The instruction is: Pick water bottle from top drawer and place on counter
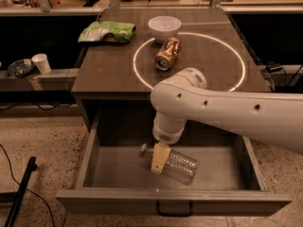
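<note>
One pincer [159,159] hangs down inside the one open top drawer [118,201], at the end of a thick white arm [227,115] that reaches in from the right. Its cream tip sits over the neck end of the water bottle [183,166]. Whether the pincer is wide, narrow or holding the bottle, I cannot tell from this view.

There is one water bottle. It lies on its side on the drawer floor, near the middle, with its white cap [143,150] pointing left and its clear ribbed body pointing right and a little toward the drawer front. Nothing else shows in the drawer. The drawer is pulled well out from under the counter [106,67], and one small dark handle [174,211] sits at the centre of its front panel.

On the counter, one thin glowing white circle [244,65] is marked. One copper-coloured can [167,54] lies on its side inside the circle, near its left edge. One white bowl [164,27] stands upright at the back, on the top of the circle line. One green bag [107,31] lies to the left of the bowl, outside the circle, at the back left corner.

To the left of the counter, on a lower ledge, one white paper cup [41,63] stands upright.
</note>
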{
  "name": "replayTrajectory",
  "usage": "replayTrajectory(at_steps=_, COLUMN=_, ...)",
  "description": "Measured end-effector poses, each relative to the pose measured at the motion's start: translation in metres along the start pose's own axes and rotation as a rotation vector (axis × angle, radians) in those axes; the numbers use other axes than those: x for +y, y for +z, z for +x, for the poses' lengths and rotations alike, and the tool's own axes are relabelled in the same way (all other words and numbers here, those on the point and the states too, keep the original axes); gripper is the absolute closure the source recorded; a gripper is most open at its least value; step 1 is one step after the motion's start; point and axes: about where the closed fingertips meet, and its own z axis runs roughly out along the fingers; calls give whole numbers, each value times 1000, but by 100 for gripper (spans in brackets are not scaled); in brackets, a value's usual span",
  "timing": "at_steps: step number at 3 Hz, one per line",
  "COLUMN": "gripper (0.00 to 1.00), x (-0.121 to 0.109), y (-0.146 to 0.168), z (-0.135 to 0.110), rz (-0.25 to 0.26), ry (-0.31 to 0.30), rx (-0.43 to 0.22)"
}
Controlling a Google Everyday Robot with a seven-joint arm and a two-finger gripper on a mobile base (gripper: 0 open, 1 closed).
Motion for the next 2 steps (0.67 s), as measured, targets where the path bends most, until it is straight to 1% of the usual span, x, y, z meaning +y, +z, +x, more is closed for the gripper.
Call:
replayTrajectory(at_steps=1, gripper=0, x=4, y=31, z=8, rz=-37, ry=27, rx=43)
replayTrajectory(at_steps=2, gripper=16, x=7, y=50, z=18, rz=-60, ry=70, rx=71)
